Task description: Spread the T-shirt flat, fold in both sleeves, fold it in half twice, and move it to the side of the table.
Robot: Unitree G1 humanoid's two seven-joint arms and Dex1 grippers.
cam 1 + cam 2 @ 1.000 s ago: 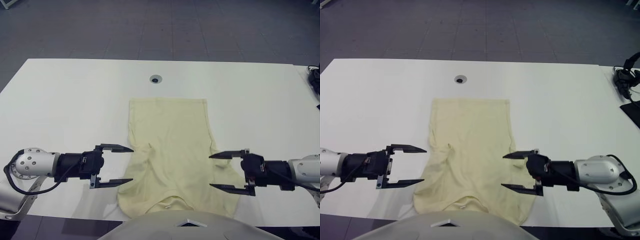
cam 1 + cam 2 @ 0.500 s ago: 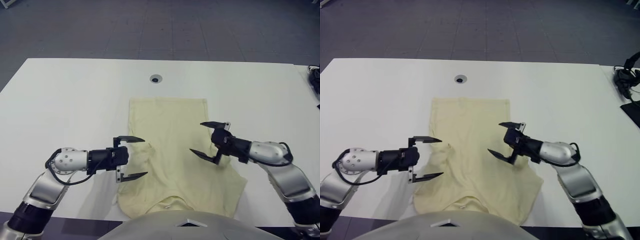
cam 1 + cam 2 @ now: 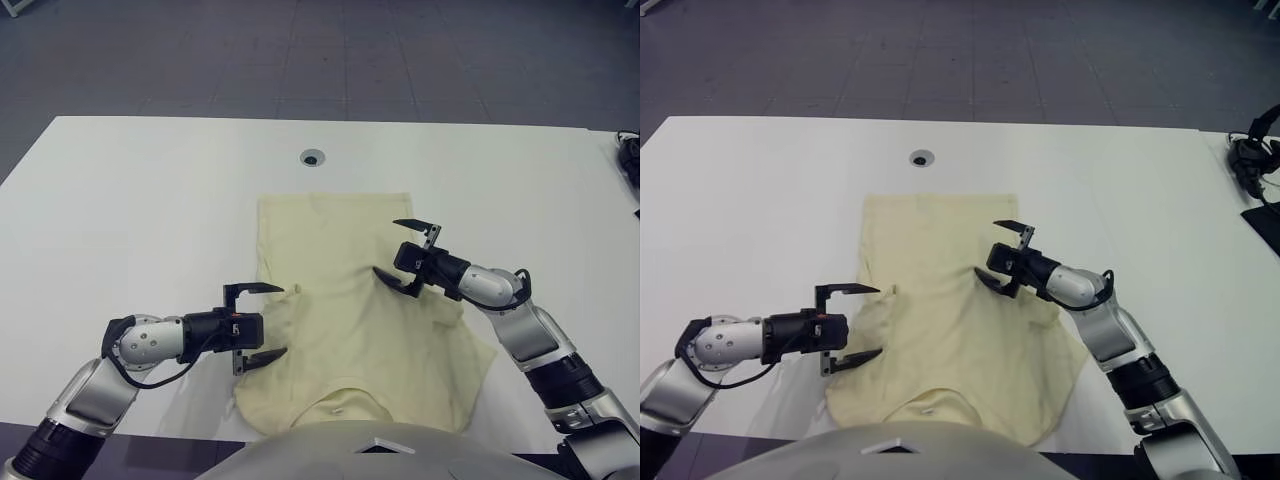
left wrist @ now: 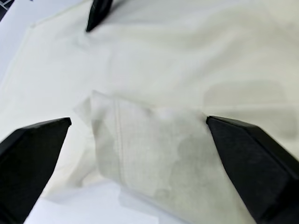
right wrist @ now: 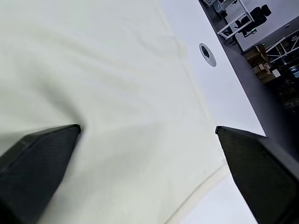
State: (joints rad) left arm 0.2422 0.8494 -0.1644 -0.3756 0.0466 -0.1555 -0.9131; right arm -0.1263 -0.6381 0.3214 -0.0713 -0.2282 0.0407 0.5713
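A pale yellow T-shirt (image 3: 345, 300) lies on the white table (image 3: 150, 200), collar towards me and hem at the far side. Its left side shows a small folded-over flap (image 4: 140, 140) with wrinkles. My left gripper (image 3: 283, 319) is open low at the shirt's left edge, its fingers (image 4: 32, 154) either side of that flap. My right gripper (image 3: 386, 247) is open over the shirt's right middle, one fingertip pressing into the cloth (image 5: 117, 79), fingers (image 5: 37, 154) spread wide. Nothing is held by either.
A round cable hole (image 3: 312, 158) sits in the table beyond the hem. Black cables (image 3: 1250, 155) lie at the table's right edge. Bare white table lies to both sides of the shirt.
Both arms have swung inward. The left gripper came right to the shirt's left edge; the right gripper moved left and away from me onto the shirt. Both stayed open.
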